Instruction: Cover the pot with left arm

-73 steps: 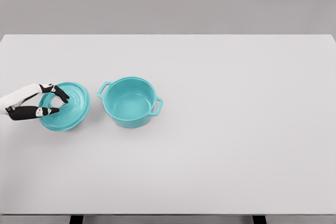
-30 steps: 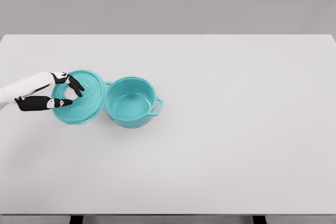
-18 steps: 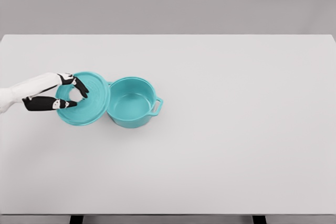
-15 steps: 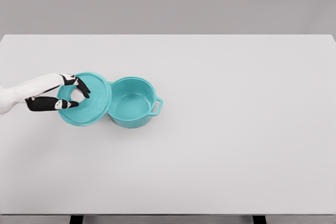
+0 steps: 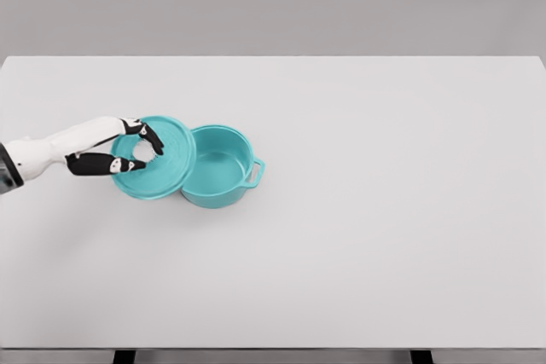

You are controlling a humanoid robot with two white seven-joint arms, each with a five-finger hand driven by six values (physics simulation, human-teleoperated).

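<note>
Left hand [image 5: 128,153] pinching round teal lid [image 5: 158,159]; lid's edge over smooth pot [image 5: 217,168]

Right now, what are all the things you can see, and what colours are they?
pot: one, teal, open, left of the table's middle, one side handle showing on its right.
lid: one, teal, round, tilted, held up at the pot's left rim and covering part of it.
table: one, white, fills most of the view.
left hand: one, white and black, comes in from the left edge, fingers closed on the lid.
</note>
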